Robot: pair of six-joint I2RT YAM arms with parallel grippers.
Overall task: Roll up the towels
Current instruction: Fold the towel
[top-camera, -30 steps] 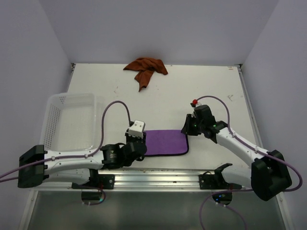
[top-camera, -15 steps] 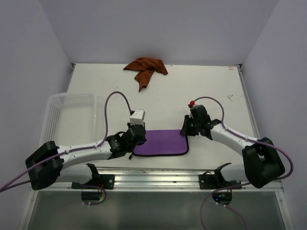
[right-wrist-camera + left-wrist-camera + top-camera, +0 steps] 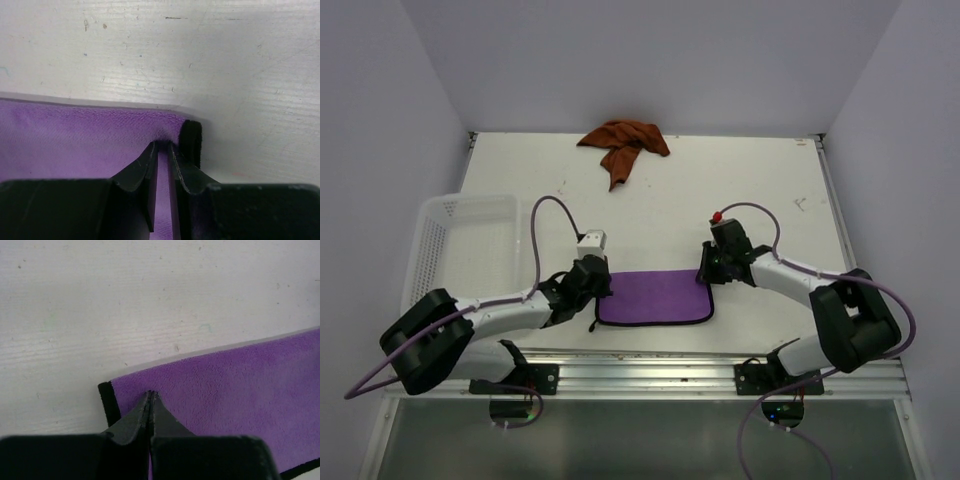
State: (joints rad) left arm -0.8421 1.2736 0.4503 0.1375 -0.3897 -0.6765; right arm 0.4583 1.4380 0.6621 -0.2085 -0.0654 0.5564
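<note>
One white worktop (image 3: 760, 180) carries it all: the perforated basket (image 3: 470, 207) at its left edge, the purple towel (image 3: 655, 297) flat near the front between your arms, and the rust-orange towel (image 3: 625, 140) crumpled at the far edge. Your left claw (image 3: 150, 394) is clenched tight, tips on the purple towel's far left corner. Your right claw (image 3: 163, 146) pinches a raised fold at its far right corner, the black edging curled beside it.

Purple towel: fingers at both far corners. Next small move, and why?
Probably lift both corners slightly and draw them toward the near edge to start the roll: the right fingers pinch the purple towel at its curled corner, the left fingers are shut at the other, and it lies flat.
</note>
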